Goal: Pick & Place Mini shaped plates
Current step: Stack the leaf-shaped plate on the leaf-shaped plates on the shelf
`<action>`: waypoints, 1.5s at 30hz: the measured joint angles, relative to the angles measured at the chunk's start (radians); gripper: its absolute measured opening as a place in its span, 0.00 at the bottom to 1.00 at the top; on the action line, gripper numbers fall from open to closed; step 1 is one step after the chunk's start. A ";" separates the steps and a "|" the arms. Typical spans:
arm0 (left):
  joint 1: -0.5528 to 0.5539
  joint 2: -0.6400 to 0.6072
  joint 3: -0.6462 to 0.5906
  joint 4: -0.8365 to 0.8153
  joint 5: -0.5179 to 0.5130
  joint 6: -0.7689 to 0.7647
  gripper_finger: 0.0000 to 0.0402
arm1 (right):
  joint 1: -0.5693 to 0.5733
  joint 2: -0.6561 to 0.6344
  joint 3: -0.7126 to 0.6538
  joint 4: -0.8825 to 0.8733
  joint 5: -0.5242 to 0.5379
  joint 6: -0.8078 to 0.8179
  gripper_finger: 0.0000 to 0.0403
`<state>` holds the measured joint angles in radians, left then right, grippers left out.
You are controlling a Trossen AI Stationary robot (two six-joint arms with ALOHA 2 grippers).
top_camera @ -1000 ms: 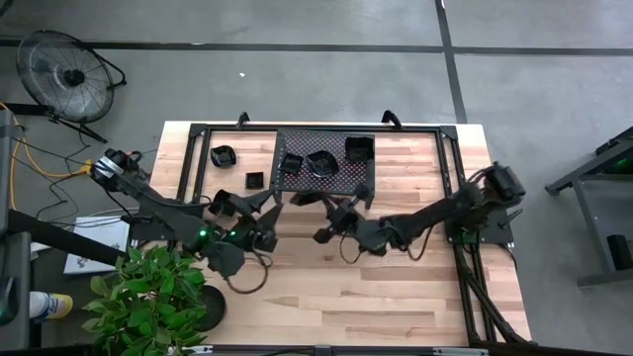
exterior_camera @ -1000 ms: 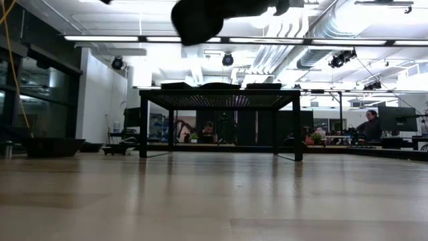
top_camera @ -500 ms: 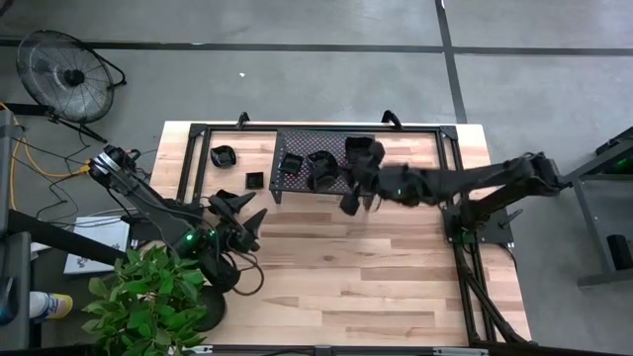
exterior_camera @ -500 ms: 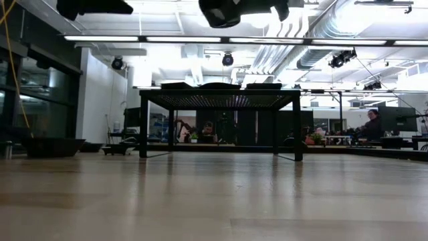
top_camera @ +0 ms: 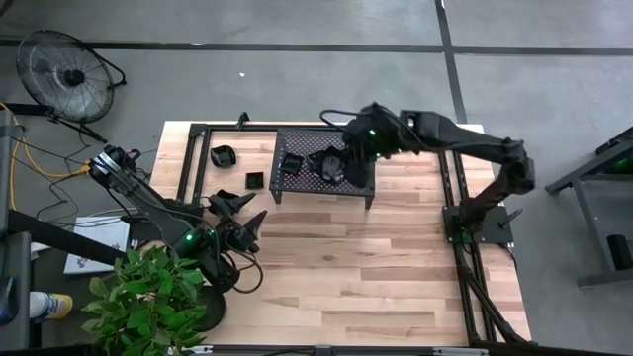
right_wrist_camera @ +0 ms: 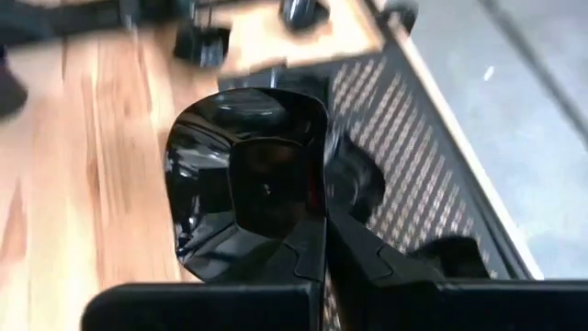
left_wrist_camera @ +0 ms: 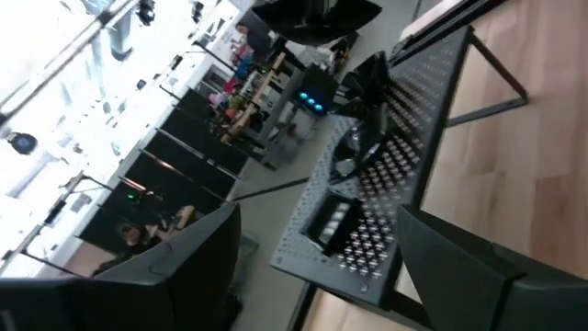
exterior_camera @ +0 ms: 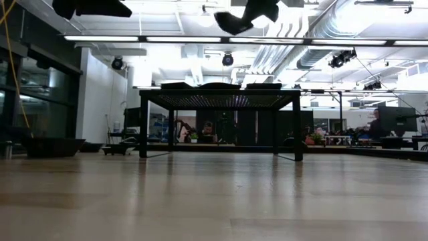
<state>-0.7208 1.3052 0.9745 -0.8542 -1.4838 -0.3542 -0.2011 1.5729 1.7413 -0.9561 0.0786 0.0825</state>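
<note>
While a mini shaped plate is clamped in the closed right gripper above the mesh rack, placing is judged underway. A free rack spot must be found before release. The left gripper is held open, waiting over the table.

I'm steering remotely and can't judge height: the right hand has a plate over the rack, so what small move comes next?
Probably ease the right hand straight down. It is shut on a glossy black plate above the mesh rack, which already carries other plates, so lower onto bare mesh before opening. The left hand waits open.
</note>
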 joint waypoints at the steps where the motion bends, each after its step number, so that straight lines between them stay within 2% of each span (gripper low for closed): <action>1: 0.000 0.000 0.000 0.002 0.009 -0.003 0.71 | -0.013 0.025 0.036 -0.044 -0.024 -0.012 0.00; 6: 0.000 0.000 0.000 0.038 0.016 0.006 0.71 | -0.069 0.158 0.168 -0.144 -0.120 -0.155 0.00; 13: 0.000 0.000 0.000 0.045 0.055 0.004 0.71 | -0.156 0.364 0.317 -0.186 -0.224 -0.240 0.00; 18: 0.000 0.000 0.000 0.045 0.090 0.006 0.71 | -0.203 0.458 0.428 -0.338 -0.258 -0.448 0.00; 21: 0.000 0.000 0.000 0.045 0.124 0.004 0.71 | -0.227 0.485 0.479 -0.386 -0.272 -0.538 0.00; 27: 0.000 0.000 0.000 0.046 0.175 -0.001 0.71 | -0.265 0.484 0.537 -0.400 -0.368 -0.677 0.00; 31: 0.000 0.000 0.000 0.046 0.177 -0.010 0.71 | -0.298 0.484 0.541 -0.349 -0.489 -0.740 0.00; 34: 0.000 0.000 0.000 0.043 0.179 -0.010 0.71 | -0.322 0.491 0.540 -0.335 -0.499 -0.775 0.00; 38: 0.001 0.001 0.000 0.042 0.172 -0.010 0.71 | -0.346 0.505 0.540 -0.282 -0.569 -0.797 0.00; 45: 0.001 0.001 0.000 0.040 0.139 0.014 0.71 | -0.336 0.558 0.539 -0.285 -0.573 -0.827 0.00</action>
<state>-0.7197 1.3060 0.9741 -0.8139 -1.3447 -0.3405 -0.5369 2.1308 2.2807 -1.2412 -0.4939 -0.7442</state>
